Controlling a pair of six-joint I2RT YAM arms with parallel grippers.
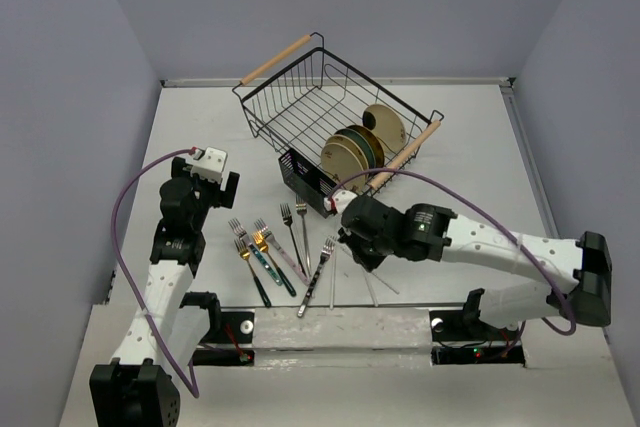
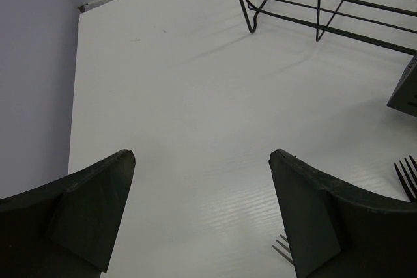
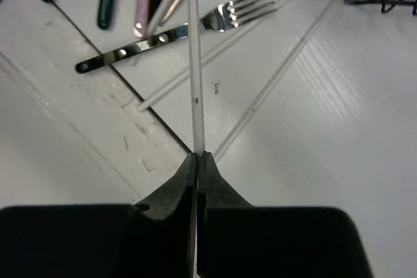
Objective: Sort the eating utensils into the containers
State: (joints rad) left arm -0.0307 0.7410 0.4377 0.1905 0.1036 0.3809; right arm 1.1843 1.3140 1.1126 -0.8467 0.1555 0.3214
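1. Near the front edge of the tabletop [image 1: 200,117], the right gripper [image 3: 197,157] is being held pressed fully together partway along a thin pale stick [image 3: 194,63], probably a chopstick. Only part of its length is being left jutting beyond the fingertips.
2. With such a mid-length hold, the stick is best lifted slowly and with firm pressure, so that it is not being levered loose or dragged across the cutlery beneath.
3. The stick's long axis is running straight on from the gripper. Its far end is pointing past the neck of a dark-handled silver fork [image 3: 176,30] toward the handles of the other forks [image 1: 262,247]. Whether that end is being carried clear of the tabletop cannot be told.
4. Two more pale sticks [image 3: 287,69] are lying flat just beside it.
5. Further out on the left, the left gripper [image 2: 202,206] is being held wide open over bare tabletop, with nothing in it.
6. Beyond, the small black caddy [image 1: 303,175] is standing against the wire basket [image 1: 275,60] of plates [image 1: 355,152]. The stick should be tipped upright above a compartment before it is let go.
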